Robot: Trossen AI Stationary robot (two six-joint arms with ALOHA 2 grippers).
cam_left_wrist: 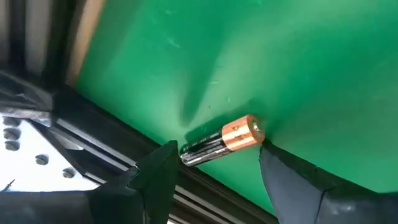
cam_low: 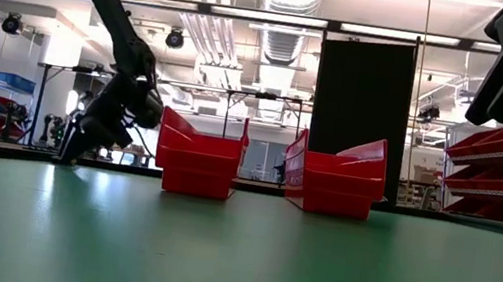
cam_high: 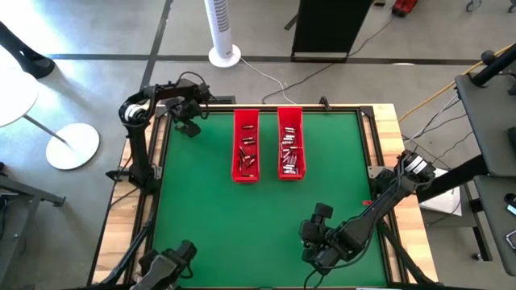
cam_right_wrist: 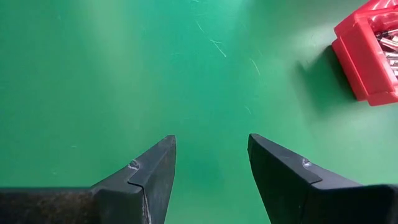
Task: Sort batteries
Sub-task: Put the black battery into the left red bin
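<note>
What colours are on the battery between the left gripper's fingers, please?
Copper top, black body on the battery; left wrist view.

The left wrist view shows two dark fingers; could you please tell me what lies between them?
A single battery, copper-topped with a black body, lies on the green mat between the left gripper's open fingers, beside the table's edge rail.

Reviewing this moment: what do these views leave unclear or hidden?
- Battery, left wrist view: touching the left gripper or lying free, unclear.
- Batteries in both red trays: too small in the high view to sort by type; tray walls hide them in the low view.
- Right gripper, low view: partly out of frame.
</note>
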